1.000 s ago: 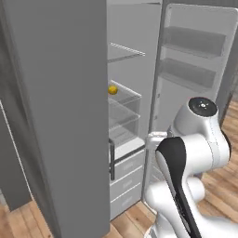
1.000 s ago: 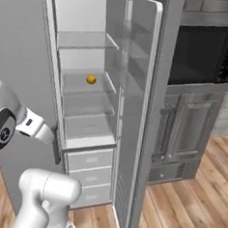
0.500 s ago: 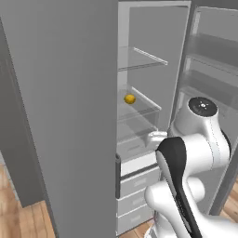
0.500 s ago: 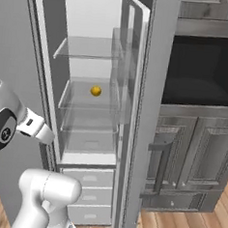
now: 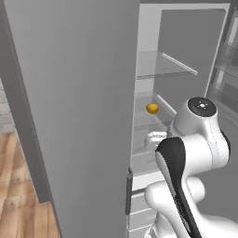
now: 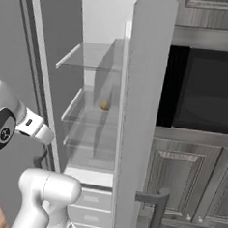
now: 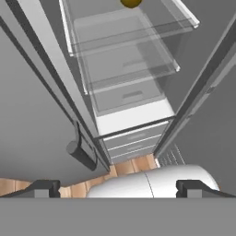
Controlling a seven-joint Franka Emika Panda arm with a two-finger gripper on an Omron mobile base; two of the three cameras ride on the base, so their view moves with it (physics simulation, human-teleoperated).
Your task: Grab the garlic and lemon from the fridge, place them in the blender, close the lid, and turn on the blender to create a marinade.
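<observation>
Yellow lemon [image 5: 152, 108] on glass shelf | fridge [image 5: 83, 116] open | end effector [image 7: 118, 188] spread, empty

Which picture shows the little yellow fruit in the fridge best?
The left base view: the lemon sits in plain sight on a glass shelf. The right base view shows it dim through the door bins, and the hand view cuts it off at the edge.

No text, label, brand or number can be read on the fridge [image 5: 83, 107], its shelves [image 7: 126, 55] or the oven [image 6: 205, 89], though these coarse renderings could perhaps hide very fine print.
</observation>
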